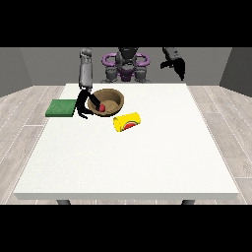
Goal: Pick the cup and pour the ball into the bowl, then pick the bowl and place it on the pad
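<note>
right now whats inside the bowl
A small red ball lies inside the brown bowl, near its left wall. The hand at the view's left reaches over that rim and covers part of the bowl's inside there.

Dark grey robot torso [126,66] with purple rings at the shoulders, dark rounded head [127,52], grey tube-like arm [86,69] at the view's left, black hands [81,106], second black hand [177,66] on a dark forearm

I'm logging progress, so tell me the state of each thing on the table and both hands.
Cup: on its side, lying on the table beside the bowl.
Ball: inside the bowl.
Bowl: upright, not on the pad.
Pad: flat, nothing on it.
Hand at the view's left: at the bowl's rim.
Hand at the view's right: raised.
</note>
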